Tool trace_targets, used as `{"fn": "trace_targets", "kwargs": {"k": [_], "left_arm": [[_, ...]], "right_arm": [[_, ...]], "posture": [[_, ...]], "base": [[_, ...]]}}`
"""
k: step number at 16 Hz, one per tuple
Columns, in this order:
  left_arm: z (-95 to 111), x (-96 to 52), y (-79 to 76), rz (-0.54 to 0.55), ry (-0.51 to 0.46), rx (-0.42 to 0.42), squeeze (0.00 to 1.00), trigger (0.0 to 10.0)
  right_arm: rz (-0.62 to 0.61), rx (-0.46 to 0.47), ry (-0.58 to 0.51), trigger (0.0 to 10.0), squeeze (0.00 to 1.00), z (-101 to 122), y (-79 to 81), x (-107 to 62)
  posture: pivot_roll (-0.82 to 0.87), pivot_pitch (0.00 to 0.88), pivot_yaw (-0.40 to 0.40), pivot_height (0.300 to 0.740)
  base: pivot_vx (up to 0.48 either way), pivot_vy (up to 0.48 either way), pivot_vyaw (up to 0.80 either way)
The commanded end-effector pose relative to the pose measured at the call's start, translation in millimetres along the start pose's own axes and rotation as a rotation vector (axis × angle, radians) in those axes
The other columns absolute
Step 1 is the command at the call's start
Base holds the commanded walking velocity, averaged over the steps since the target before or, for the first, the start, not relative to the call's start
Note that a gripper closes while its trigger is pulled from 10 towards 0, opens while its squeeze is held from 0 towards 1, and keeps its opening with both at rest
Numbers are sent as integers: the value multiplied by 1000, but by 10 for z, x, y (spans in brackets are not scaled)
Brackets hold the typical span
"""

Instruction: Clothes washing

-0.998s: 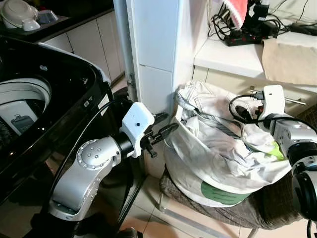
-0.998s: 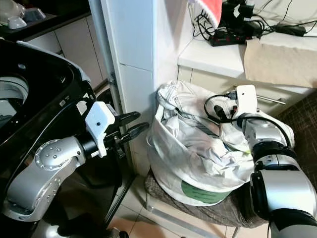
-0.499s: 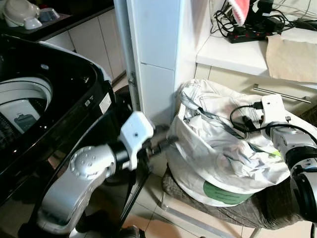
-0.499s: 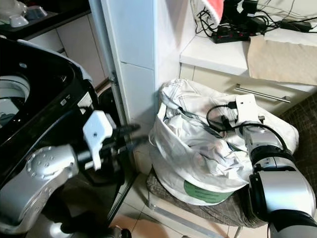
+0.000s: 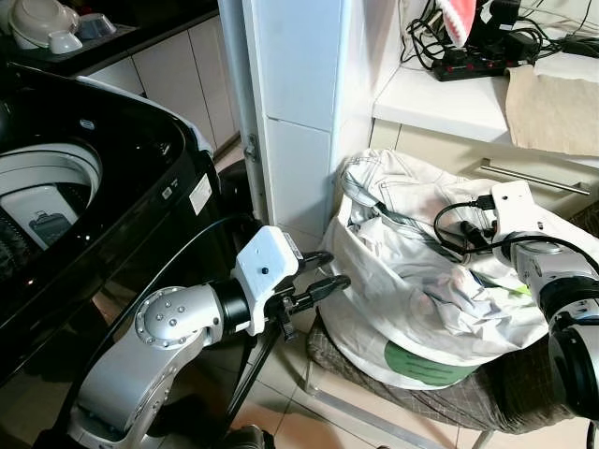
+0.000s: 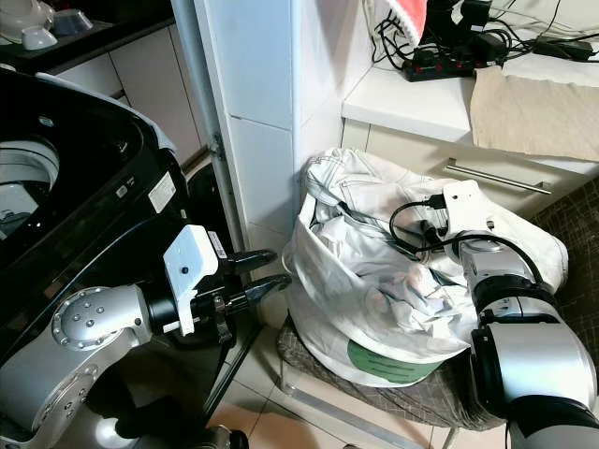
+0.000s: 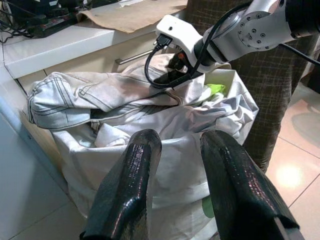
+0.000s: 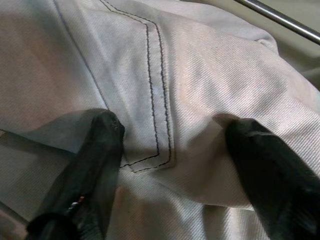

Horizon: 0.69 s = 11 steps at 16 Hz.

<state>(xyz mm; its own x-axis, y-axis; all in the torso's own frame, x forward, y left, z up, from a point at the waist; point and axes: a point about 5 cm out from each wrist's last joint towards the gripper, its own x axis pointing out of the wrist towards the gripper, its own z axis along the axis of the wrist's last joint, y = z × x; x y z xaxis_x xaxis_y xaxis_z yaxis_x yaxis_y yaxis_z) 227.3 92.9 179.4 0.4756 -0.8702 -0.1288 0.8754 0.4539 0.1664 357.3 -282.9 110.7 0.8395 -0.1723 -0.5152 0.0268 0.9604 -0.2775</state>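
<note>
Left gripper: fingers slightly parted, holding nothing, just beside the bag's near side.
Washing machine: black, lid open, on the robot's left.
Laundry bag: white, on a chair, full of pale clothes.
Right gripper: fingers spread wide, pressed into the clothes at the bag's top.
Counter: behind, carrying cables.
</note>
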Motion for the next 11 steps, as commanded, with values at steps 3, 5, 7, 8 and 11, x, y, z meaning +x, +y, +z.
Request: {"fn": "trace_targets", "kwargs": {"k": [3,5,7,8,11], "left_arm": [[-4,15,1,-1,13,-2,0,10000],[-3,19,8,8,10,-2,0,10000],[-7,22,18,12,12,-2,0,10000],[-6,24,19,11,10,-2,0,10000],[-7,35,28,14,12,0,0,10000]], "right_arm": [[6,7,84,0,0,-196,-15,-5],[2,19,79,0,0,-182,-30,-7],[-1,26,75,0,0,-171,-45,-10],[-2,29,73,0,0,-169,-50,-11],[-1,33,72,0,0,-164,-53,-12]], "posture": [[92,91,52,740],[90,90,50,740],[86,88,48,740],[84,87,48,740],[81,84,48,740]], "base": [[0,0,0],[0,0,0],[0,0,0],[0,0,0],[0,0,0]]}}
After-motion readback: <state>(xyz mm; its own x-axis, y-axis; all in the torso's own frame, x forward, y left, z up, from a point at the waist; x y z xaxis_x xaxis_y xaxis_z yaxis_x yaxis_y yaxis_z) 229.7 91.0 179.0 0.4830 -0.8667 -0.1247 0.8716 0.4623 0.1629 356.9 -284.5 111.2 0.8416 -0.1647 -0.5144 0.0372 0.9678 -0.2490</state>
